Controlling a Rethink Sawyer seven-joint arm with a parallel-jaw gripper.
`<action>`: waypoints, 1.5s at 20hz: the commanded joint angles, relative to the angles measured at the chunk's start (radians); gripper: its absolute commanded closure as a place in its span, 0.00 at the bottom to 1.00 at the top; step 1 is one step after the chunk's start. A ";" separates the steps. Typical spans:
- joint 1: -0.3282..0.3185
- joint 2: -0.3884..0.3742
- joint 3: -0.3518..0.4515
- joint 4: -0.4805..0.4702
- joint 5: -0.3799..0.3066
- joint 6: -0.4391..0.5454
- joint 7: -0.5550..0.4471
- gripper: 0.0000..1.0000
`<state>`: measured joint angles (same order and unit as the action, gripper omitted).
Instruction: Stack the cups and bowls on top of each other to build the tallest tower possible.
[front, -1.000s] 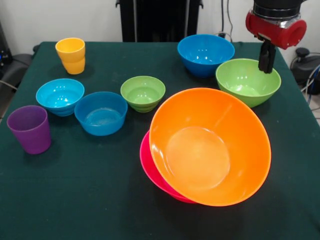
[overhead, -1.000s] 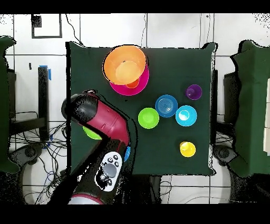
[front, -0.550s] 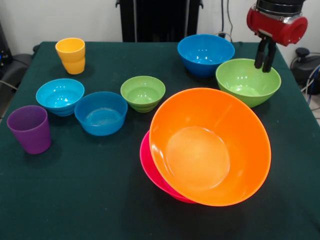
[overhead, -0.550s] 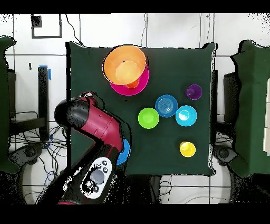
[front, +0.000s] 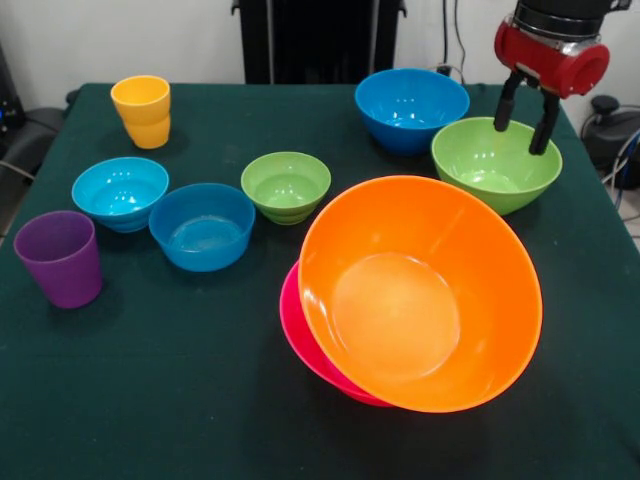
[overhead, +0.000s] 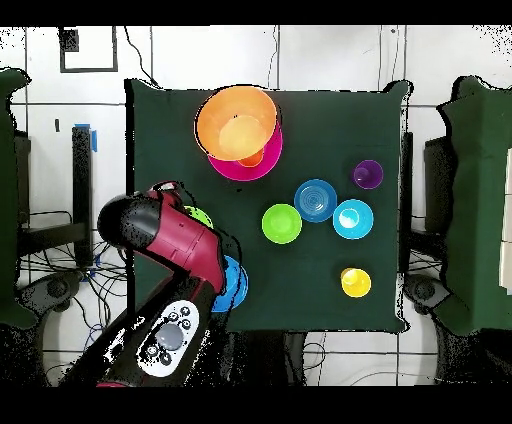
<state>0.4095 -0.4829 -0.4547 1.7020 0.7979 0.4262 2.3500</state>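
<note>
My gripper (front: 527, 112) hangs open just above the far rim of the medium green bowl (front: 497, 160), holding nothing. The tower (front: 415, 290) is a large orange bowl (overhead: 237, 120) tilted toward the camera on a pink bowl (front: 296, 325). A medium blue bowl (front: 411, 104) stands behind the green one. To the left are a small green bowl (front: 286, 184), a small blue bowl (front: 202, 226), a cyan bowl (front: 120, 190), a purple cup (front: 60, 258) and a yellow cup (front: 142, 108). In the overhead view the arm (overhead: 170, 240) hides the gripper and most of the green bowl (overhead: 201, 215).
Dark green cloth covers the table (front: 180, 380). The green bowl sits close to the table's right edge in the front view. A black stand (front: 320, 40) rises behind the table's far side, and cables (overhead: 60, 270) lie on the floor beside it.
The fingers have spread from shut to wide open over the green bowl. In the overhead view the arm has swung a little away from the tower, showing more of the blue bowl.
</note>
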 joint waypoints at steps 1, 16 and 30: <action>0.005 0.049 0.039 0.030 -0.032 -0.014 0.212 0.00; -0.030 0.088 0.096 -0.017 -0.007 -0.069 0.230 0.00; 0.119 0.150 0.008 -0.136 0.012 0.035 0.414 0.00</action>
<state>0.4810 -0.3866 -0.4892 1.6536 0.8090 0.3249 2.4861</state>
